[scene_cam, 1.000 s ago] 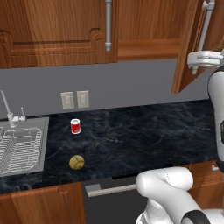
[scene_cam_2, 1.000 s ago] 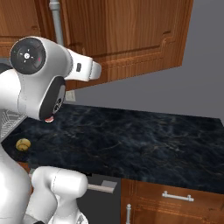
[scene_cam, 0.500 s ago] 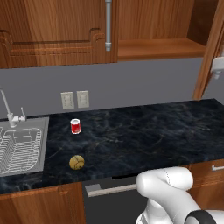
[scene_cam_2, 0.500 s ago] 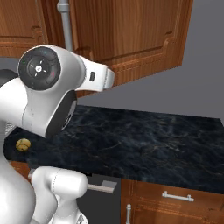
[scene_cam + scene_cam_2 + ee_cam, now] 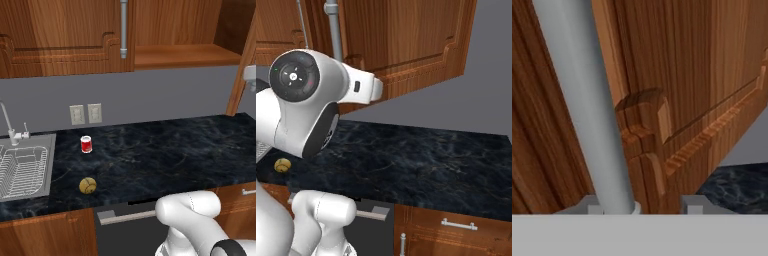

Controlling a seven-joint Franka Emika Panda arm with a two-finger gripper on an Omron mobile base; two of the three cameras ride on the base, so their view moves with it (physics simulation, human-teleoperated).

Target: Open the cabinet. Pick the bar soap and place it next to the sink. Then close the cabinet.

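Left base view: the cabinet (image 5: 65,35) fills the top of the frame. Its left door is shut, with a grey bar handle (image 5: 123,27) at its right edge; the right door (image 5: 244,75) is swung out at the right edge, so a bare wooden shelf (image 5: 185,55) is exposed. On the dark marble surface (image 5: 165,150) a red can (image 5: 86,144) and a yellow-brown ball (image 5: 87,185) are seen left of centre, well apart from each other. The sink (image 5: 25,170), with its wire rack and faucet (image 5: 10,125), is seen at the left edge. No bar soap can be made out on the visible part of the shelf.

Right base view: the opened door (image 5: 406,40) hangs across the upper frame, with the white arm (image 5: 321,100) reaching up toward it from the left.

Hand view: the gripper (image 5: 639,205) is seen at the bottom, one fingertip on each side of the door's grey bar handle (image 5: 582,100), presumably so the door can be drawn outward. Whether the bar is clamped or merely straddled cannot be told.
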